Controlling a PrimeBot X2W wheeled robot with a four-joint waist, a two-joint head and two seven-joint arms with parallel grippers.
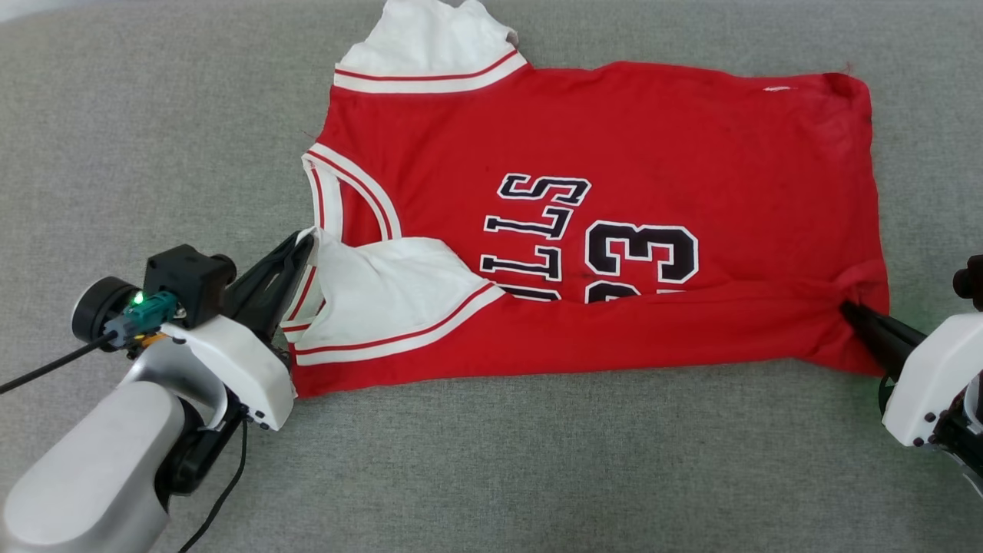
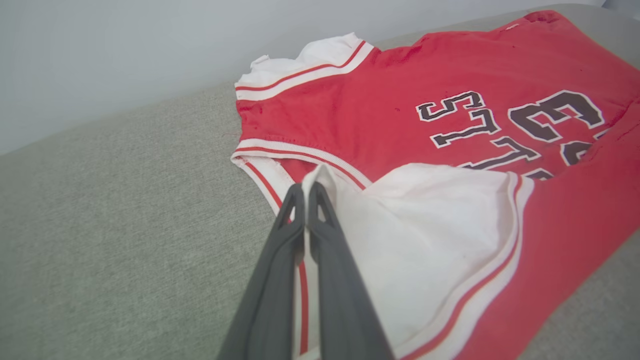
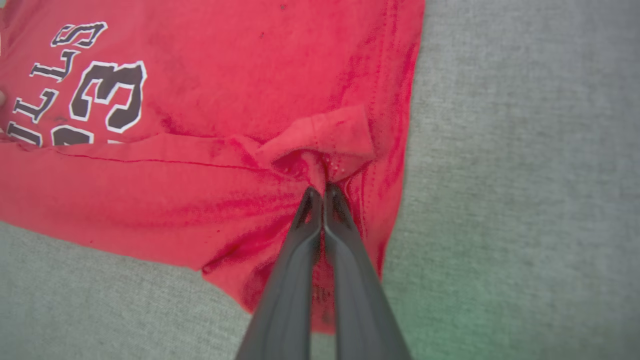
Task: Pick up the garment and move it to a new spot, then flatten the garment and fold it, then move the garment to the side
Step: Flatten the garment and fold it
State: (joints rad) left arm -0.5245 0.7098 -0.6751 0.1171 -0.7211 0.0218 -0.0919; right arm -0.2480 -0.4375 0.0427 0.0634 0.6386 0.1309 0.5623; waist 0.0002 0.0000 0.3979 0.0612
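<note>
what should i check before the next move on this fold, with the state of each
1. Left tool shut on the garment's near white sleeve: ok.
2. Right tool shut on the hem edge: ok.
3. Folded flap flat between both tools: not ok, cloth bunches at the right tool.
4. Far sleeve spread outward: ok.
5. Number of layers each tool pinches: cannot tell.
</note>
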